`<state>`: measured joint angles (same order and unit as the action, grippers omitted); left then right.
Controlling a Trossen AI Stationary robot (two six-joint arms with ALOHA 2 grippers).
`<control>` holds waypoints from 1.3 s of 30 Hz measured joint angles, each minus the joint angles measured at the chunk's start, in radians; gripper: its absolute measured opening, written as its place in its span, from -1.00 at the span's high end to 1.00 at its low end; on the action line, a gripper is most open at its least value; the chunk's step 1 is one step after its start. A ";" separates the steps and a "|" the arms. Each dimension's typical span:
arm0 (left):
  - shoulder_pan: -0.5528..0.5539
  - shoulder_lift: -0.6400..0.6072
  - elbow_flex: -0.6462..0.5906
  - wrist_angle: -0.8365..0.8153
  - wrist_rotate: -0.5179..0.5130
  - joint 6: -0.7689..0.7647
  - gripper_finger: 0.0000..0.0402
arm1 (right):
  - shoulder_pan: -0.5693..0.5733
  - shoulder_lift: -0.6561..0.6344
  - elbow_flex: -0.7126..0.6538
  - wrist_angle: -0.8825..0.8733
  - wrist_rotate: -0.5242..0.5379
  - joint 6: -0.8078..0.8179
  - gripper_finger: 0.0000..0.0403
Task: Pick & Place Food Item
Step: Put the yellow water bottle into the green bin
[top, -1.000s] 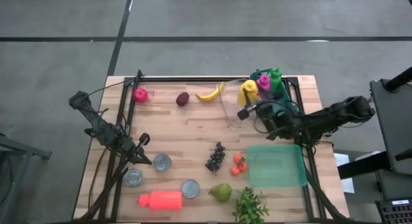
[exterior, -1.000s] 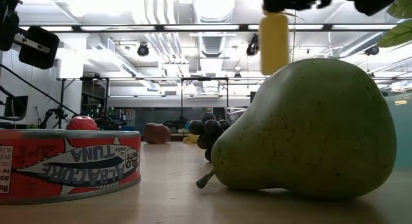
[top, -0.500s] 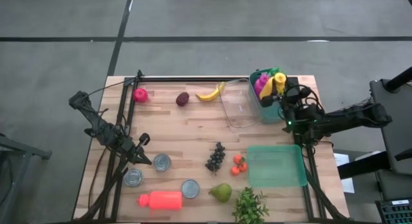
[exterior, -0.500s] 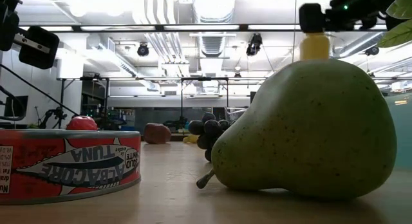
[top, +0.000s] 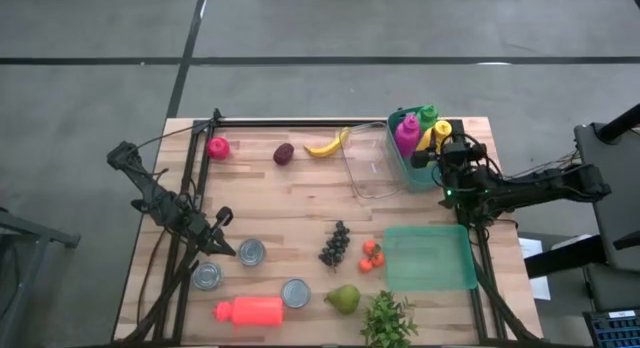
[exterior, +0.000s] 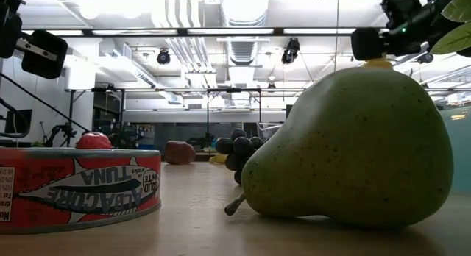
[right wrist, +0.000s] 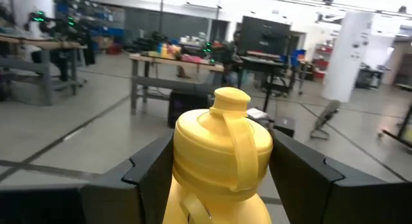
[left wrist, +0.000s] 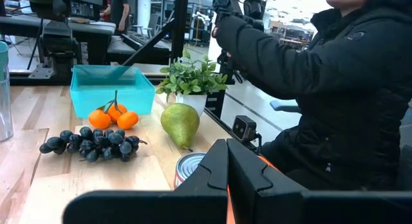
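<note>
**Yellow bottle held over the teal bin at the back right corner**

Yellow plastic fills my right wrist view: my right end effector pinches a yellow bottle between its two fingers, cap upward. Seen from above, I hold it at the rim of a teal bin at the far right of the wooden worktop, just beside a pink bottle and a green bottle already standing inside. I judge this to be the placing step. Next I need to lower the bottle straight into the free space, then spread my fingers.

The two upright bottles crowd the bin, so I could knock them. A clear container touches the bin's left side. My left end effector waits pressed together near some tins, well apart. Grapes, oranges, a pear, a banana and a teal tray lie elsewhere. A person in a dark jacket sits beside the worktop.
</note>
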<state>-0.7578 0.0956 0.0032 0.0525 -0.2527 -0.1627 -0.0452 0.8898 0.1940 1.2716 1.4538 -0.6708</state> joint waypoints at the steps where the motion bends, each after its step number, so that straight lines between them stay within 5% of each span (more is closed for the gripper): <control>1: 0.000 0.000 0.000 0.000 0.000 0.000 1.00 | -0.009 0.000 0.000 -0.001 0.009 0.004 -0.09; 15: 0.000 0.000 0.000 0.000 0.000 0.000 1.00 | -0.182 0.002 -0.075 -0.010 -0.009 0.227 -0.09; 39: 0.000 0.000 0.000 0.000 0.000 0.000 1.00 | -0.195 0.082 -0.100 -0.224 -0.079 0.418 -0.09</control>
<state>-0.7578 0.0956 0.0032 0.0524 -0.2530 -0.1627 -0.2405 0.9713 0.0945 1.0473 1.3750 -0.2530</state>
